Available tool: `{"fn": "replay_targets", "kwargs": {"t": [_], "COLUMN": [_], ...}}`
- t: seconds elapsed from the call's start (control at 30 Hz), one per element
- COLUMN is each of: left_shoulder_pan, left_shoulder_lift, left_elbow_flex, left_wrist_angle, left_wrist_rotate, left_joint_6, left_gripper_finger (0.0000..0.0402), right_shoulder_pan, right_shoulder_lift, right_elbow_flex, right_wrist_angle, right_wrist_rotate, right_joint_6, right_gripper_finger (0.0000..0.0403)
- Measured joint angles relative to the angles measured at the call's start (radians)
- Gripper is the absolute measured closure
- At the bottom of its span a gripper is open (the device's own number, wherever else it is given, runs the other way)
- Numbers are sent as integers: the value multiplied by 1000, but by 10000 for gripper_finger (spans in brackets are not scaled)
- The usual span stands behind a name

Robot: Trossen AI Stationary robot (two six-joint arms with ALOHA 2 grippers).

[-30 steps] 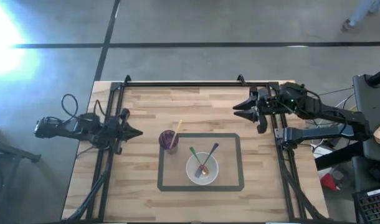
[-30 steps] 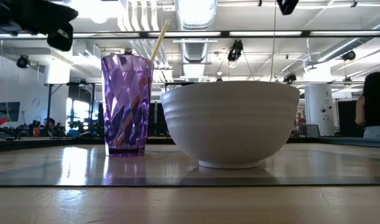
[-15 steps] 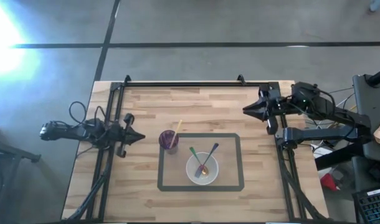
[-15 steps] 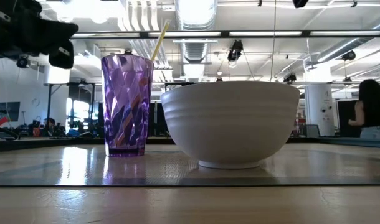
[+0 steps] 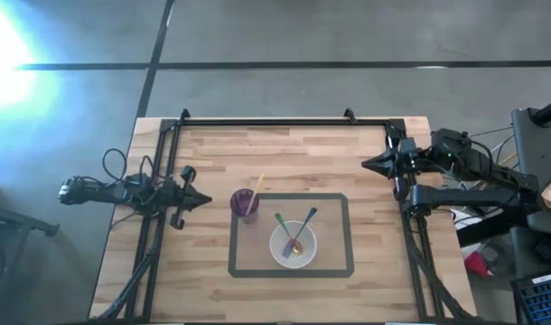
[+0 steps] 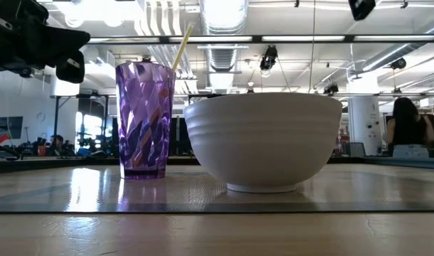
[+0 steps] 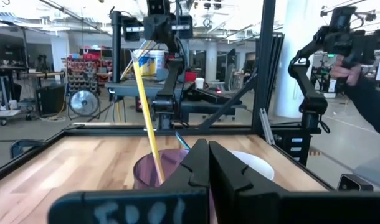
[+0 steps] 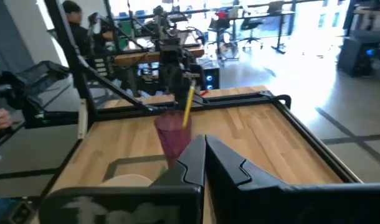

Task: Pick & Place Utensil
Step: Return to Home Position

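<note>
Pale-wood table (image 5: 257,153) below, found slim purple plastic fork (image 5: 307,218) in round white bowl (image 5: 273,246), well ahead of left gripper (image 5: 201,198) and right gripper (image 5: 367,164), both pinched together, empty; judged slow, level retreat best.

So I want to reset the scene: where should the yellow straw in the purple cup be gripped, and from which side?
Grip the yellow straw on its bare upper stretch, above the rim of the purple cup, coming down from above. It leans out past the rim toward the far edge of the table, so that part stands free, clear of the white bowl.
</note>
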Motion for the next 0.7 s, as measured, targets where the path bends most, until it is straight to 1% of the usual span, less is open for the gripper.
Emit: {"fn": "replay_targets", "kwargs": {"t": [0.1,0.27,0.37,0.7], "left_shoulder_pan": [0,0,0,-1], "left_shoulder_lift": [0,0,0,0], "left_elbow_flex": [0,0,0,-1], "left_wrist_angle": [-1,-3,-3,-6], "left_wrist_rotate": [-4,-12,-13,-17], "left_joint_6": [-12,-27,-28,-28], "left_gripper_finger": [401,401,401,401], "right_shoulder_pan": [0,0,0,0], "right_shoulder_lift": [-67,-187,-257,-431], "right_elbow_flex": [-87,-273,-370,-574], "right_wrist_angle": [31,189,248,363], "right_wrist_rotate": [27,27,27,25], "right_joint_6": [4,46,70,87], "right_gripper_finger": [394,394,394,394]}}
